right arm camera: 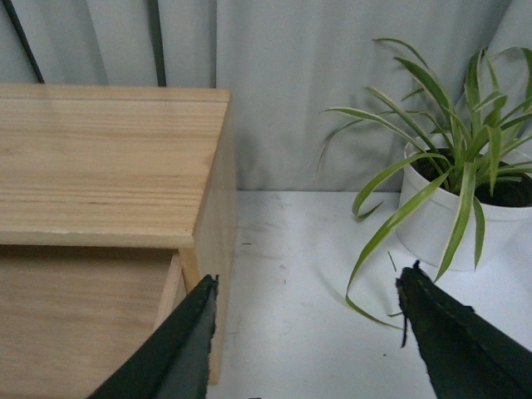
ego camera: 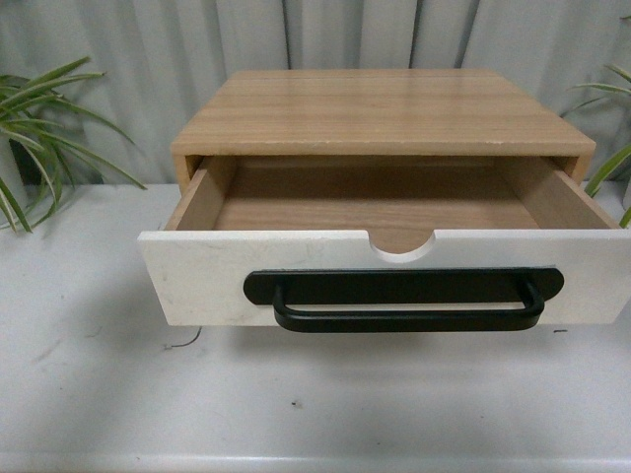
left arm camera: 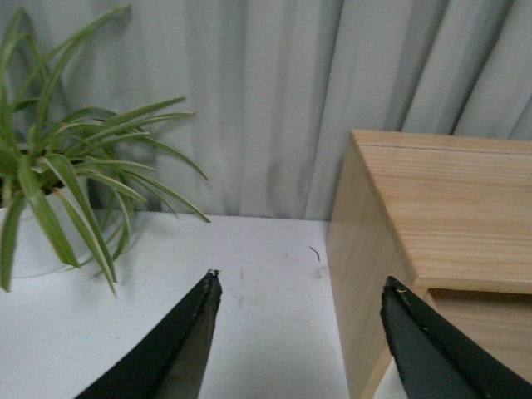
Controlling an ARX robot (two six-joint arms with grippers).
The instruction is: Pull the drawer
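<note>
A: So, where's the drawer?
B: Standing open, well out of its wooden case on the white surface, with its notched white front facing the robot.
A: And each claw?
B: Left claw spread, empty, by the case's left front corner. Right claw spread, empty, by its right front corner. Both are apart from the black handle.

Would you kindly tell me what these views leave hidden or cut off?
1. Front view: the edge cuts off the right end of the drawer; the cabinet top hides its back; neither claw shows.
2. Left wrist view: the left claw shows only fingertips; the bottom edge cuts the rest.
3. Right wrist view: likewise the right claw; the pot runs off the edge.
</note>
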